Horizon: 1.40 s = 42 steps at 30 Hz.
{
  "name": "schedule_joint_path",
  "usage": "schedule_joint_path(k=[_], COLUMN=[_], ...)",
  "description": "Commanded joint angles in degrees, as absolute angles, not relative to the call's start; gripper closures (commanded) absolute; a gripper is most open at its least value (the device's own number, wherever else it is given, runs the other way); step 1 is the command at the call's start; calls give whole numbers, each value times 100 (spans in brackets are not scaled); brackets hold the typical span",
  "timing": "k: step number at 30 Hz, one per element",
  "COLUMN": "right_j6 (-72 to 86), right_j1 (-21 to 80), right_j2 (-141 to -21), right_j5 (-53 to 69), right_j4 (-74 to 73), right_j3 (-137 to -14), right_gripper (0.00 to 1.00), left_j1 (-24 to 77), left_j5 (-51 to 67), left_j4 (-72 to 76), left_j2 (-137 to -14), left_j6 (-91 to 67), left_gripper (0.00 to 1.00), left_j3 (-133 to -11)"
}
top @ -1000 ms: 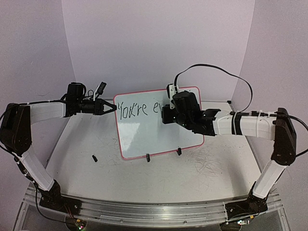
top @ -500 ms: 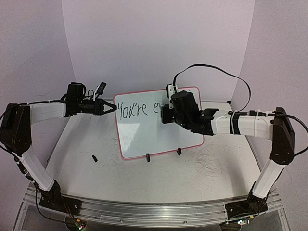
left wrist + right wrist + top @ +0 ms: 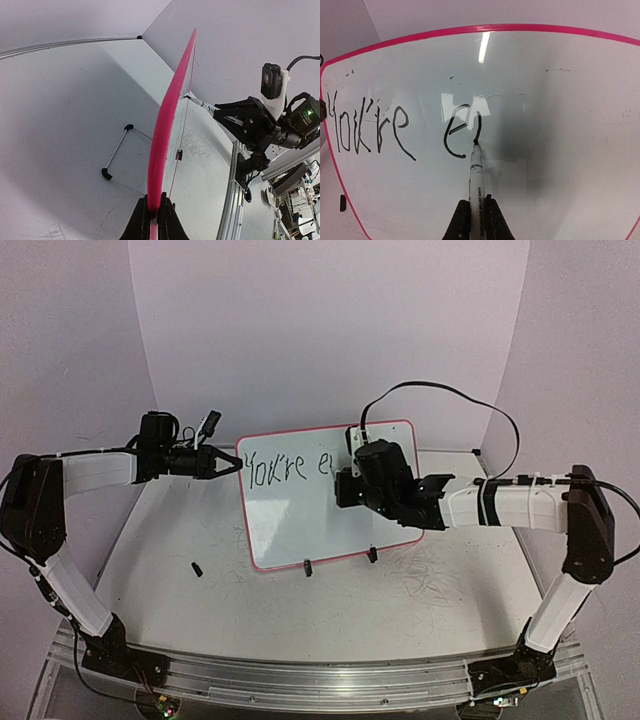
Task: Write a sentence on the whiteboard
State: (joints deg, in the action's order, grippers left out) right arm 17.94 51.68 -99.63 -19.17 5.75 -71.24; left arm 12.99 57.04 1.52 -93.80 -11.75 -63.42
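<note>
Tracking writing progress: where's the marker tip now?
Right wrist view: the marker, shut in the right gripper, has its tip on the whiteboard centre, just right of the "e".

The left arm (image 3: 95, 470) and right arm (image 3: 515, 502) are white shells between black joints, the left gripper (image 3: 236, 464) and right gripper (image 3: 476, 202) black, with a black cable (image 3: 440, 388) looping off the right wrist.

The left arm (image 3: 95, 472) bends at the elbow and reaches in sideways. The left gripper (image 3: 154, 210) pinches the whiteboard (image 3: 165, 125) rim. The right arm (image 3: 510, 505) stretches in low. The right gripper (image 3: 476, 212) squeezes a marker (image 3: 476, 170), which points forward.
</note>
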Motion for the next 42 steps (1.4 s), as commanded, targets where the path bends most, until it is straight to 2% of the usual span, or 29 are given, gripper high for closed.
schedule_joint_path(k=[1, 31, 42], right_j6=[1979, 1856, 2112], right_j1=[5189, 5071, 5027], right_j2=[-9808, -10182, -10006], right_j5=[-1883, -2286, -2575], right_j4=[439, 581, 495], right_j3=[-6929, -7678, -7467], right_gripper=[100, 100, 100], left_j1=[1429, 1439, 1442], left_j5=[5774, 5780, 5784], left_j4=[62, 62, 57], left_j2=[-9345, -9335, -9320], left_j6=[-1063, -1055, -1059], left_gripper=[100, 100, 100], left_j3=[-6548, -6531, -6530])
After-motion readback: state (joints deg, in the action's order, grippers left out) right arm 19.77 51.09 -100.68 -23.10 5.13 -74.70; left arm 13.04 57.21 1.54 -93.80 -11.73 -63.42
